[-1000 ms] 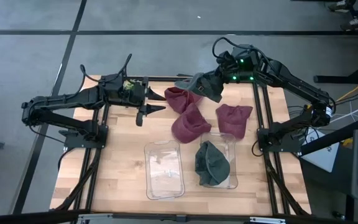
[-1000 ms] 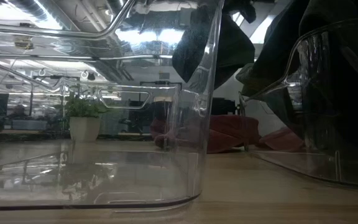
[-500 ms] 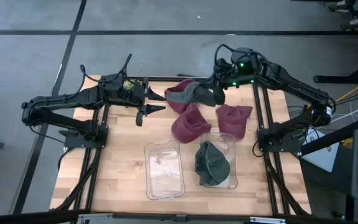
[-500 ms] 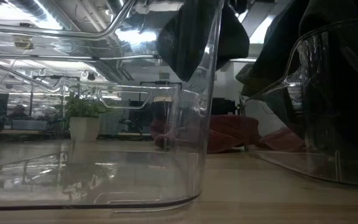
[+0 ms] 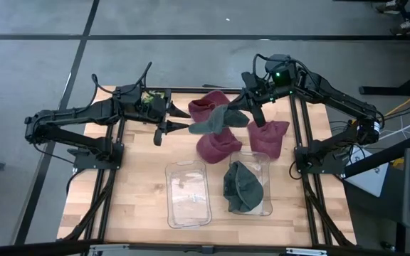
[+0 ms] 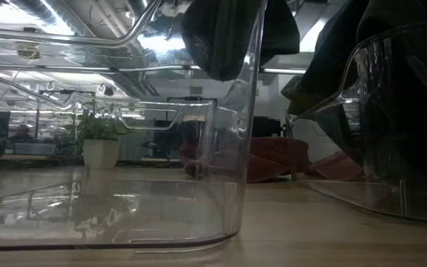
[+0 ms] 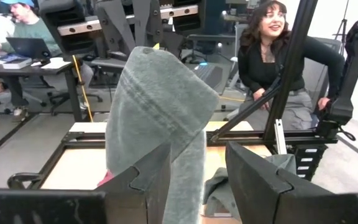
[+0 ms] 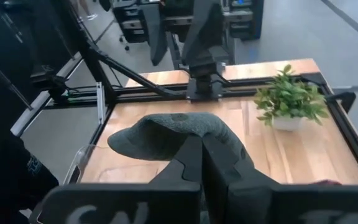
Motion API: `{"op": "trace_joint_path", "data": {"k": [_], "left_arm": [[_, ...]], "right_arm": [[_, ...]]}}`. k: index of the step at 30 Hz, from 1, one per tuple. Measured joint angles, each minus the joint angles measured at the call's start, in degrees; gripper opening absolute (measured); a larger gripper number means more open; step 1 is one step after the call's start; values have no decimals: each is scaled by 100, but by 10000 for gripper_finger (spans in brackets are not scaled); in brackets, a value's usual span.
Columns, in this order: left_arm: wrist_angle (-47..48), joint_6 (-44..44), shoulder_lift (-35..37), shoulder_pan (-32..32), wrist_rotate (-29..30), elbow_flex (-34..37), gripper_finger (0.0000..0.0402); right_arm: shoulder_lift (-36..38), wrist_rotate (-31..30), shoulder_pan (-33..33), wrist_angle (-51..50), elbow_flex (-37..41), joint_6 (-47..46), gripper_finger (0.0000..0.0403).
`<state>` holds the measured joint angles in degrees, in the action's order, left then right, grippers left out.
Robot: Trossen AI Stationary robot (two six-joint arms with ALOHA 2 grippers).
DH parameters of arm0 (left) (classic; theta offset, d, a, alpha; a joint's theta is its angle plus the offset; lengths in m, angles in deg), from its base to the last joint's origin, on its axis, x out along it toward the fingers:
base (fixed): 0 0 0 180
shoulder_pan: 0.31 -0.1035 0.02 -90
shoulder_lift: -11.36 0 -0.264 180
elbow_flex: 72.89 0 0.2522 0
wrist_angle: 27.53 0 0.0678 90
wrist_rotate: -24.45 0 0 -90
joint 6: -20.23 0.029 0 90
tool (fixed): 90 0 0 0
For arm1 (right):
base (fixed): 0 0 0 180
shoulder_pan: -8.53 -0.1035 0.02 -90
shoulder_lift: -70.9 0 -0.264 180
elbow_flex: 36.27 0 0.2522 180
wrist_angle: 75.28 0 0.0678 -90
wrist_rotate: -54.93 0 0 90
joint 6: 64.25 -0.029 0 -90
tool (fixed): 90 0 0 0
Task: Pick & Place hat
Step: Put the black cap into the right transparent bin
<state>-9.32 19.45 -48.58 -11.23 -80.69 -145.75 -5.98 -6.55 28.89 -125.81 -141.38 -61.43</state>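
- Right tool (image 5: 250, 108) clamped on a grey hat (image 5: 216, 121); the hat hangs out sideways from the pinch, clear of the tabletop (image 5: 137, 185), so it is mid-carry, not set down.
- Landmark: the empty clear bin (image 5: 188, 193). The held hat is beyond it, above the red hats (image 5: 218, 142) heaped behind the bins.
- Beside the empty bin, a second clear bin (image 5: 265, 186) already holds a dark grey hat (image 5: 242, 186). Likely sorting by colour, so this grey one probably belongs with it.
- Left tool (image 5: 164, 128) waits with jaws apart, beyond the empty bin and just beside the hanging hat; in its wrist view the grey cloth drapes right before its fingers (image 7: 253, 177), not gripped. Possibly set for a handover; cannot confirm.
- Potted plant (image 8: 289, 102) stands at the tabletop's far edge, well apart from the bins.
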Motion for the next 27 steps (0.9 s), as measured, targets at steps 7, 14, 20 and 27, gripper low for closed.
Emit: {"op": "trace_joint_path", "data": {"k": [7,14,20,27], "left_arm": [[-60,-9,0,0,2,0,148],[-603,138,0,0,18,-2,148],[-1082,411,0,0,20,-2,148],[-1204,457,15,0,20,-2,148]], "right_arm": [[0,4,0,22,0,123,0],[0,13,0,453,0,255,0],[0,18,-42,1009,0,381,0],[2,72,-153,1263,0,495,0]]}}
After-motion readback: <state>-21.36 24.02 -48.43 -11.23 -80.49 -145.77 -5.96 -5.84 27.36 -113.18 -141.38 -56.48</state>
